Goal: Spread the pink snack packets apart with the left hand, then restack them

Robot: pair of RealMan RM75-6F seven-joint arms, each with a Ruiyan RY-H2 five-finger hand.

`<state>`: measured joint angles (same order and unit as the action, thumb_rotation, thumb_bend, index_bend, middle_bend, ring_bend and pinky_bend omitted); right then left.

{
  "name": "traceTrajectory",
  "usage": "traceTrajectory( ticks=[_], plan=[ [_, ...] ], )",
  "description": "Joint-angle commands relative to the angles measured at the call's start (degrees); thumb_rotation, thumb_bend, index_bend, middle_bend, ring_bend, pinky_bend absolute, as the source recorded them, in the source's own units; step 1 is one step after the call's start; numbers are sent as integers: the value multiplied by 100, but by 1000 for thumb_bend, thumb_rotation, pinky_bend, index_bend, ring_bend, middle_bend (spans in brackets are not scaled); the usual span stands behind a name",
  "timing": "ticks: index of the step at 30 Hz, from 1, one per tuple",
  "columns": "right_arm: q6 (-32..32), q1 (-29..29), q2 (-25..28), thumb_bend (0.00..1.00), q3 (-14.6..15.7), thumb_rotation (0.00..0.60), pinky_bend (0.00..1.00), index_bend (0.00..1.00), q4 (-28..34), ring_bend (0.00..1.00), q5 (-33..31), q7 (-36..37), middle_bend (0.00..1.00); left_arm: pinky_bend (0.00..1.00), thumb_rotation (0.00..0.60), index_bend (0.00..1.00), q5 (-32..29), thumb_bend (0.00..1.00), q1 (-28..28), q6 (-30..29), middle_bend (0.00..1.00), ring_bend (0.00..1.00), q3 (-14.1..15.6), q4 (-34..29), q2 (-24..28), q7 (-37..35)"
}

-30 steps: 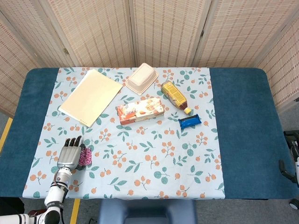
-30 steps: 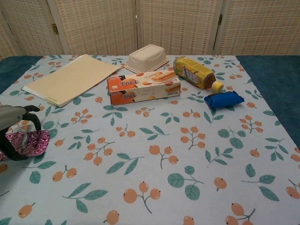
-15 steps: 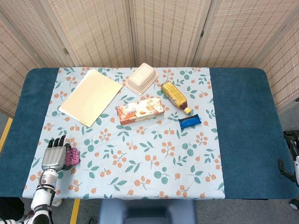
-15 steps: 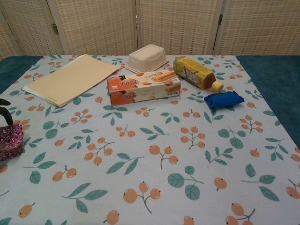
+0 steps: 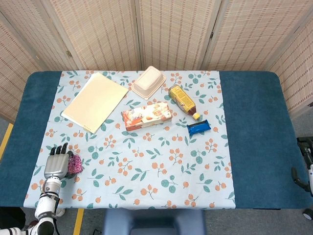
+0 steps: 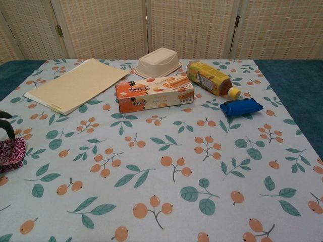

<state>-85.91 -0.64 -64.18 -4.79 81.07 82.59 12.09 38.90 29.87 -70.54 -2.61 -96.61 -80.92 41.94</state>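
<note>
The pink snack packets (image 5: 74,164) lie bunched near the front left edge of the floral cloth (image 5: 146,161). They also show at the left border of the chest view as pink snack packets (image 6: 11,151). My left hand (image 5: 55,162) sits right beside them on the left, and its dark fingers (image 6: 6,125) point ahead past them while the hand grips them. Whether the packets are stacked or side by side is hidden by the hand. Only dark parts at the right frame edge, off the table, may belong to my right hand (image 5: 296,175).
Further back stand an orange snack box (image 5: 146,116), a yellow bottle on its side (image 5: 182,100), a blue packet (image 5: 198,128), a beige tray (image 5: 146,82) and a cream folder (image 5: 95,101). The table's blue front left corner (image 5: 19,176) is close to the hand.
My left hand has dragged the pink packets leftward toward the cloth's edge over the last second. In the last half second it barely shifted. Nothing else moved.
</note>
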Motion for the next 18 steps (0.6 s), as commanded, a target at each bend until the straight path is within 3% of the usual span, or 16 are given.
traceTrajectory(
  ticks=[1, 18],
  plan=[
    [-1, -1, 0, 496, -1, 600, 0, 98, -5, 0, -2, 3, 0, 0, 600, 310, -66, 232, 16, -8, 0, 0, -13, -1, -27, 60],
    [32, 12, -14, 497, -5, 600, 0, 98, -43, 0, -12, 24, 0, 0, 600, 290, -193, 232, -10, -11, 0, 0, -21, 15, -2, 135]
  ],
)
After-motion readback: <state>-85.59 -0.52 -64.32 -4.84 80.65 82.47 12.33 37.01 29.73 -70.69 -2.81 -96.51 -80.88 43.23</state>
